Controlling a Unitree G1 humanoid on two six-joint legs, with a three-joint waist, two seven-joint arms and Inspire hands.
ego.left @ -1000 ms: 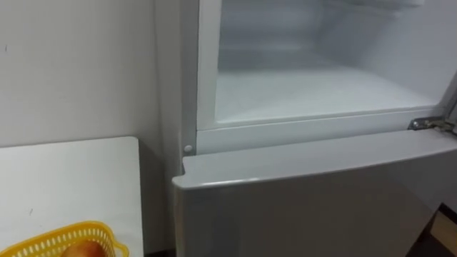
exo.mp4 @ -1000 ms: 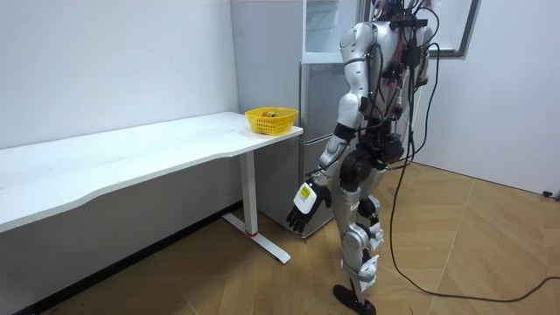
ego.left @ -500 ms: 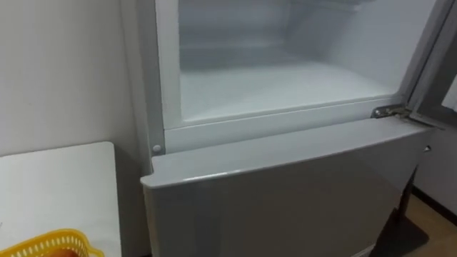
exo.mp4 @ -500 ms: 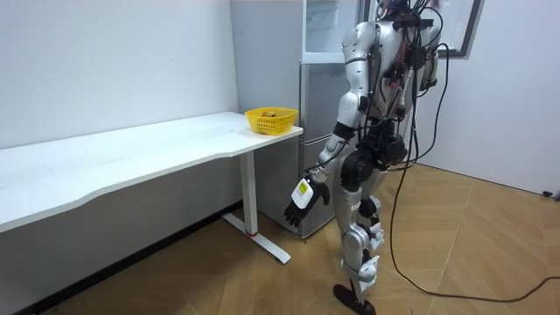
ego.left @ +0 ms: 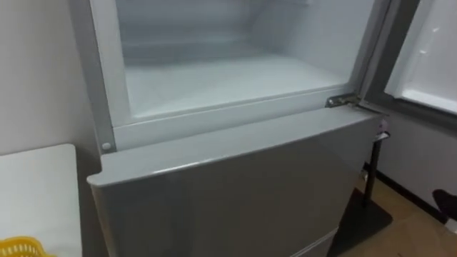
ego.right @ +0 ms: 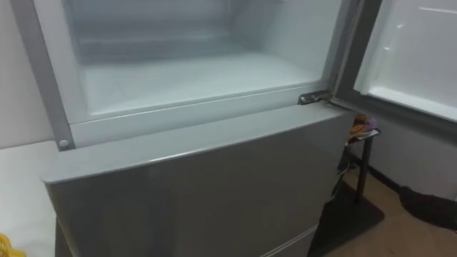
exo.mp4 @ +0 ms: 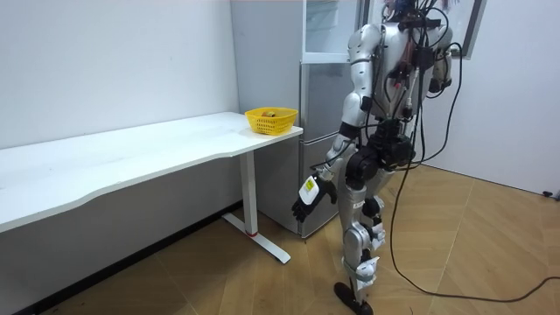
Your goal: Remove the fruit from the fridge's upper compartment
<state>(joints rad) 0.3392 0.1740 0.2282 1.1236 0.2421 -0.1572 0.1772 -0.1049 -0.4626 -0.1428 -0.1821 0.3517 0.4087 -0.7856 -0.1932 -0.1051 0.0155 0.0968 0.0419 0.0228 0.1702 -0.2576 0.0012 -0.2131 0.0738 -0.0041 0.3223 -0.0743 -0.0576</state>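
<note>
Swinging rightward over the last second, the head views bring in the open fridge door [ego.left: 421, 57]. The upper fridge compartment [ego.left: 214, 78] lies bare; the retrieved item is probably the small thing in the yellow basket [exo.mp4: 270, 120]. The left hand [exo.mp4: 306, 194] hangs empty, fingers relaxed.

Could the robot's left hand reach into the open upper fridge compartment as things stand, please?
Probably yes: the upper compartment stands open straight ahead with nothing across its front, though the left hand hangs low by the thigh and must rise first.
</note>
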